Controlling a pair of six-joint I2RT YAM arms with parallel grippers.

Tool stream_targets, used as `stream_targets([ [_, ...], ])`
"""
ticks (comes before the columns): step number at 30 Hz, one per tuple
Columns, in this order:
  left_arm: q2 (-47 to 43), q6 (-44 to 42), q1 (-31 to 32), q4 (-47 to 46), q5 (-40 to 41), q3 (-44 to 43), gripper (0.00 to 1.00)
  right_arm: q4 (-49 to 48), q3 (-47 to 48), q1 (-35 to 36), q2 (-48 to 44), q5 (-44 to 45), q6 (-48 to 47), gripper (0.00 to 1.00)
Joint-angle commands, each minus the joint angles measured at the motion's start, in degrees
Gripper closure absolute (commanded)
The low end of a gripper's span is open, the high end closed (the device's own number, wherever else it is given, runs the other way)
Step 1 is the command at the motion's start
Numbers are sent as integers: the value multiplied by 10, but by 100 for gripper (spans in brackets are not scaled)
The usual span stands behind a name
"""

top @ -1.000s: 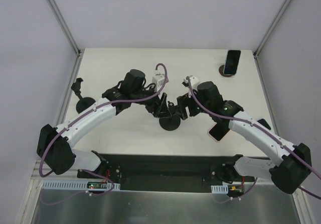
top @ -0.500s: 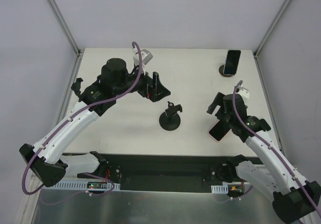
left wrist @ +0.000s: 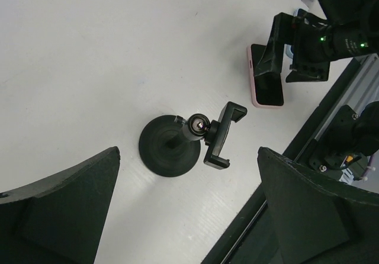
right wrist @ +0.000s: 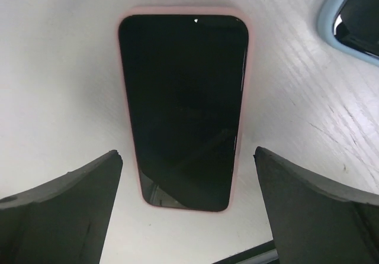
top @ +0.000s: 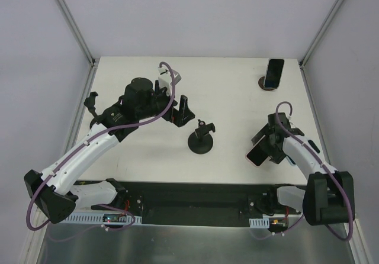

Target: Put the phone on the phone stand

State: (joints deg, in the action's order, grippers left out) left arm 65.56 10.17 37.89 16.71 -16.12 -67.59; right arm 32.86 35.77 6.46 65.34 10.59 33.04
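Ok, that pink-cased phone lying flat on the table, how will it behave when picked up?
Probably stiff: the pink-cased phone is a flat slab, so it shouldn't flex. It lies flush on the table, so its thin edges may be hard to catch. The glossy screen looks slippery; the case rim likely grips better.

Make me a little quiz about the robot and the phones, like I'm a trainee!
1. True or false: the pink-cased phone lies flat on the table, screen up.
2. The right gripper over that phone is: A) open, B) shut on the phone, C) shut on nothing.
3. Fill in: the middle phone stand holds ____.
Key: 1 true; 2 A; 3 nothing.
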Motion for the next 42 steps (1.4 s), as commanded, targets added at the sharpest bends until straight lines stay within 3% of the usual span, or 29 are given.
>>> stream_targets([
  [1, -23, -24, 3, -22, 6, 1, 1, -21, 29, -7, 59, -34, -10, 4],
  [10, -19, -24, 3, -23, -2, 4, 1, -12, 46, -7, 152, -41, 10, 1],
  [15, -13, -24, 3, -24, -7, 4, 1, 16, 88, 1, 209, -74, -33, 11],
  [19, -10, -25, 3, -25, -13, 4, 1, 13, 89, 20, 226, -68, -51, 71],
  [22, -6, -25, 3, -24, -15, 4, 1, -2, 77, 26, 206, -62, -61, 99],
  [27, 2, -25, 3, -24, -20, 4, 1, -11, 65, 50, 121, -13, -100, 99],
  [32, 6, -22, 3, -24, -35, 2, 1, -120, 15, 99, -30, -47, -213, 99],
  [36, 15, -10, 3, -40, -116, 0, 2, -141, 33, 153, -121, -20, -303, 99],
  [42, 46, 24, 3, -71, -237, -7, 5, -168, 93, 321, -244, 7, -466, 99],
])
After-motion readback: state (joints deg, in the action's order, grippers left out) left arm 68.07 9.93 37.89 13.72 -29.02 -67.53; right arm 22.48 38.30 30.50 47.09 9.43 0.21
